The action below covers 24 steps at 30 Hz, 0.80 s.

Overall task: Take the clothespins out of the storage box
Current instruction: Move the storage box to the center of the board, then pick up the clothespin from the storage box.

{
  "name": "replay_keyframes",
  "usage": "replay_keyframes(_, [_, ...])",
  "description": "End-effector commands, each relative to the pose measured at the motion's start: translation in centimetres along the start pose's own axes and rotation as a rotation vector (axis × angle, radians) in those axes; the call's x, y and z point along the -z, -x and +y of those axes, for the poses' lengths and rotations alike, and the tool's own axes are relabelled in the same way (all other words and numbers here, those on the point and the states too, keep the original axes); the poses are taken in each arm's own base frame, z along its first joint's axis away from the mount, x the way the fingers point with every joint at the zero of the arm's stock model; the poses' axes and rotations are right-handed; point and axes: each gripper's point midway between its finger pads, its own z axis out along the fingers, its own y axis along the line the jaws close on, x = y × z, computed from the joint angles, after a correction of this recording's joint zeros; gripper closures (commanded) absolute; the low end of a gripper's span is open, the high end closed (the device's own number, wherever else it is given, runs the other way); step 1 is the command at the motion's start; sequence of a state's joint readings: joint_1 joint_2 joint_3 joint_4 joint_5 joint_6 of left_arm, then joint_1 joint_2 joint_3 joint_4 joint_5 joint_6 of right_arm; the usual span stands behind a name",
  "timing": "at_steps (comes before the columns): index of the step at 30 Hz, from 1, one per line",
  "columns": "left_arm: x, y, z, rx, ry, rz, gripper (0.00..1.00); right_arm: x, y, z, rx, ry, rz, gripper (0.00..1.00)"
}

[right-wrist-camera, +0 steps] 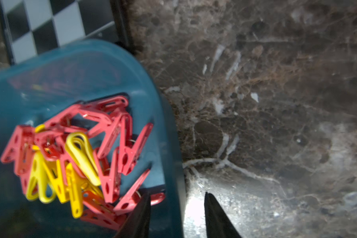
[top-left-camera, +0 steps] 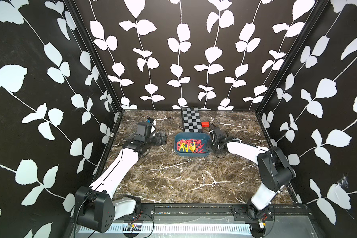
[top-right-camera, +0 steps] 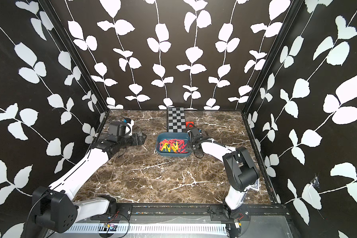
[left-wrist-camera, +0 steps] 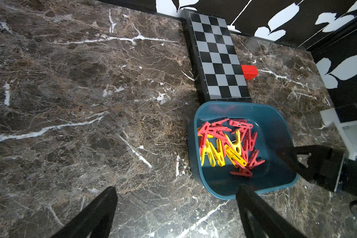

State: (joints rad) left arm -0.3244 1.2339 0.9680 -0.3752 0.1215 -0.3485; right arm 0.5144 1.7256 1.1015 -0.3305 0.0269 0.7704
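Note:
The teal storage box [top-left-camera: 192, 155] [top-right-camera: 173, 155] stands mid-table, in front of the checkered board. Several red and yellow clothespins [top-left-camera: 191, 145] [top-right-camera: 173, 145] [left-wrist-camera: 225, 146] [right-wrist-camera: 80, 156] lie heaped inside it. My right gripper [top-left-camera: 208, 146] [right-wrist-camera: 177, 192] is open and straddles the box's right wall [right-wrist-camera: 173, 144]. One finger is inside by a red clothespin, the other outside over the table, with a gap beside the wall. My left gripper [top-left-camera: 165, 139] [left-wrist-camera: 178, 188] is wide open and holds nothing. It hovers over bare table left of the box [left-wrist-camera: 276, 134].
A black-and-grey checkered board [top-left-camera: 191, 119] [left-wrist-camera: 218, 55] lies behind the box, touching its far rim. A small red block [top-left-camera: 205, 124] [left-wrist-camera: 249, 71] sits by the board's right edge. Patterned walls close in the left, right and back sides of the marble table [top-left-camera: 183, 181].

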Motion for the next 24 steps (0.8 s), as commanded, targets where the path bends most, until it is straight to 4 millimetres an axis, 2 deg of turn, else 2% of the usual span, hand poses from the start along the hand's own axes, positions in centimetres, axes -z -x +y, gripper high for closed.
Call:
replay_keyframes(1, [-0.3,0.2,-0.9,-0.016,0.005,0.021,0.13,1.9,1.4,0.8,0.053,0.010,-0.030,0.40])
replay_keyframes(5, [-1.7,-0.1,-2.7,-0.071,-0.008,0.058,0.22,4.0,2.3,2.0,0.112,0.067,-0.065,0.27])
replay_keyframes(7, [-2.6,-0.2,-3.9,-0.119,-0.008,0.083,0.30,4.8,2.6,2.4,0.138,0.094,-0.085,0.16])
replay_keyframes(10, [-4.2,-0.7,-5.3,-0.196,0.009,0.136,0.38,7.1,3.4,3.2,0.160,0.151,-0.142,0.01])
replay_keyframes(18, [-8.8,-2.9,-7.5,-0.333,0.058,0.316,0.61,10.1,3.9,3.9,0.190,0.209,-0.188,0.01])
replay_keyframes(24, [-11.7,-4.5,-7.5,-0.398,0.093,0.414,0.66,11.2,4.1,3.9,0.188,0.219,-0.213,0.01])
